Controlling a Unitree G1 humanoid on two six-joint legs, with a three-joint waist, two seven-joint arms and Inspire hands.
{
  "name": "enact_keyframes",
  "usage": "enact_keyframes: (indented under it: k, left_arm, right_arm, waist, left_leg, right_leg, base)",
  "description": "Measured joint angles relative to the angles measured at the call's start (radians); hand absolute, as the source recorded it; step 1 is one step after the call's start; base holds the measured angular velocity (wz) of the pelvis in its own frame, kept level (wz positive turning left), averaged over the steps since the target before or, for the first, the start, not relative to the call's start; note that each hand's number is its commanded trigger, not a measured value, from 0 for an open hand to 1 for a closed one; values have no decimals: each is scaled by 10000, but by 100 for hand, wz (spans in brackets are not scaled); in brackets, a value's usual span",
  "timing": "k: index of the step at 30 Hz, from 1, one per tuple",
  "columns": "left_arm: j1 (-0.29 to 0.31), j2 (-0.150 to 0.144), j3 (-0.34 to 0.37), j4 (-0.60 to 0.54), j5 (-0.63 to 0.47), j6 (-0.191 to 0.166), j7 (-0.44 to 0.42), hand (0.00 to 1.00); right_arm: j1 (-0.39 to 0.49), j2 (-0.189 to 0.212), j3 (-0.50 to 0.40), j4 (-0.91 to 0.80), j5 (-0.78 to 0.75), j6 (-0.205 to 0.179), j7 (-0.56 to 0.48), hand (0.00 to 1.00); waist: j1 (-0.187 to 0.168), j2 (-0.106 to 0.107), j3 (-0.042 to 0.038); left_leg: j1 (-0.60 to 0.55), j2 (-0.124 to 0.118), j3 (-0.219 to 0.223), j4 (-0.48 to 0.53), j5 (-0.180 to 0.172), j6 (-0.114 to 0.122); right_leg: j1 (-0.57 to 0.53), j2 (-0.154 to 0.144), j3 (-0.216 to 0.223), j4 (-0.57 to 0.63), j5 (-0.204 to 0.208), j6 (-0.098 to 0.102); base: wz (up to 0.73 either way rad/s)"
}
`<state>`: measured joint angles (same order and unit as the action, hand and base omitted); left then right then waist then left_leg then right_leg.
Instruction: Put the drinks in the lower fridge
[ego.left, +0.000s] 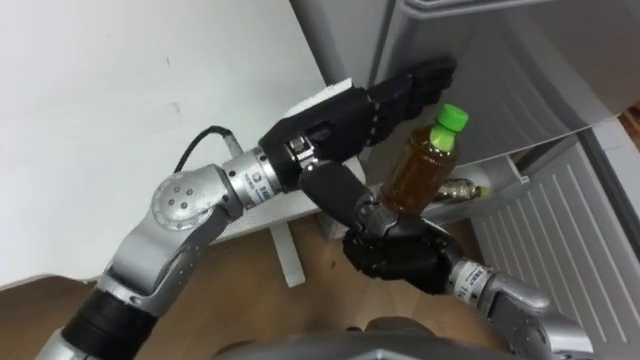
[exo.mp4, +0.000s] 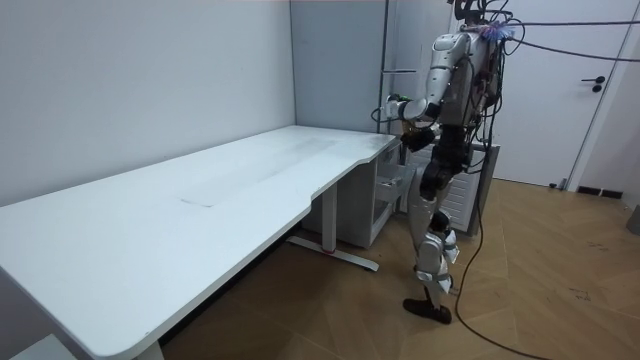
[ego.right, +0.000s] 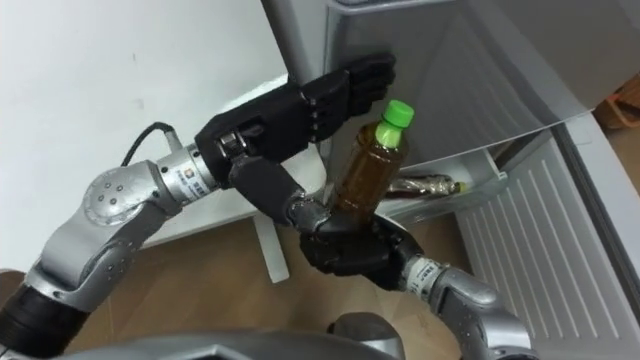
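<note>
A tea bottle (ego.left: 422, 168) with amber liquid and a green cap stands upright in my right hand (ego.left: 395, 248), which is shut round its lower half. It is held just in front of the grey fridge (ego.left: 520, 70). My left hand (ego.left: 345, 112) reaches over the bottle, its straight fingers (ego.left: 425, 78) open in the air in front of the fridge. Below, the lower compartment is open and a second bottle (ego.left: 462, 188) lies on its side on the shelf. In the room view I stand at the fridge (exo.mp4: 470, 190), past the table's far end.
The lower fridge door (ego.left: 560, 240) hangs open to my right, its ribbed white inner side towards me. The white table (ego.left: 150, 100) spreads to my left, with its leg (ego.left: 287, 252) close to the fridge. Wooden floor lies below.
</note>
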<state>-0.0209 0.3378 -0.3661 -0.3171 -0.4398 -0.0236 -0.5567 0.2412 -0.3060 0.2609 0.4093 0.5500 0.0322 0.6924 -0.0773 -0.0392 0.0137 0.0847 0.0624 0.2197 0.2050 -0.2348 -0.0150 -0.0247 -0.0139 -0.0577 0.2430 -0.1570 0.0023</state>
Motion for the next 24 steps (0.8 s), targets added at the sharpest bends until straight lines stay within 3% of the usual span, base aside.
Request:
enact_keyframes:
  k: [4, 7, 10, 13, 16, 19, 20, 21, 22, 24]
  left_arm:
    - [2, -176, 836, -916, -724, -983, 225, 0]
    - [2, -287, 1200, -1315, -1166, -1194, 455, 0]
    - [15, -609, 1833, -1821, -1189, -1374, 986, 0]
    - [21, -872, 2847, -2159, -1135, -1764, 1761, 0]
    - [88, -871, 4019, -2504, -942, -2099, 2982, 0]
    - [495, -1054, 5335, -2878, -203, -2492, 4340, 0]
    - [590, -1106, 5943, -2987, 217, -2576, 4972, 0]
    - [602, -1104, 6627, -3003, 807, -2703, 5683, 0]
    - [603, -1091, 6988, -3001, 1110, -2761, 6092, 0]
    - [752, -1046, 8231, -2976, 1783, -3044, 7731, 0]
  right_arm:
    - [313, 8, -144, 461, 2, -287, -291, 100]
    - [313, 62, -200, 744, 28, -359, -504, 100]
    - [392, 65, -264, 1037, 16, -365, -591, 100]
    - [666, 141, -645, 1015, -169, -386, -606, 100]
    - [861, 166, -1012, 1008, -414, -665, -794, 100]
    - [1320, 401, -1741, 1076, -490, -844, -958, 100]
    - [1464, 496, -2001, 1267, -465, -971, -1013, 100]
    - [1667, 566, -2292, 1290, -471, -972, -1119, 100]
    - [1767, 590, -2445, 1291, -471, -977, -1166, 100]
    - [2214, 662, -2939, 1231, -466, -1012, -1470, 100]
  waist:
    - [102, 38, 47]
    - [211, 70, 53]
    - [404, 64, 52]
    - [624, 53, 34]
    - [1069, 76, 23]
    - [1319, 152, -3]
    - [1472, 170, -14]
    - [1702, 247, -82]
    - [1773, 287, -96]
    - [2055, 463, -109]
  left_leg:
    - [361, -5, -69, -38, -1, -1]
    - [412, -10, -78, -92, -1, -1]
    - [446, -30, -175, -158, -1, -1]
    - [484, -40, -344, -163, -1, -1]
    - [491, -30, -362, -156, 0, -3]
    - [621, -60, -640, -165, 0, -3]
    - [674, -64, -705, -176, -1, -4]
    - [685, -60, -760, -181, -3, -6]
    - [684, -63, -828, -179, -5, -8]
    - [757, -84, -976, -186, -5, -9]
  right_leg:
    - [462, -1, -17, -200, -1, 3]
    - [468, 5, -21, -189, 1, 10]
    - [486, -6, -49, -161, -11, 27]
    - [645, -34, -282, -253, -14, 39]
    - [657, -25, -290, -237, -15, 36]
    - [1007, -67, -556, -434, -26, 54]
    - [1108, -70, -639, -537, -28, 57]
    - [1139, -68, -705, -583, -25, 55]
    - [1177, -73, -757, -594, -26, 55]
    - [1323, -110, -949, -687, -28, 58]
  base:
    - [5]
    - [0]
    - [6]
    - [16]
    - [4]
    - [27]
    - [18]
    - [15]
    - [22]
    - [22]
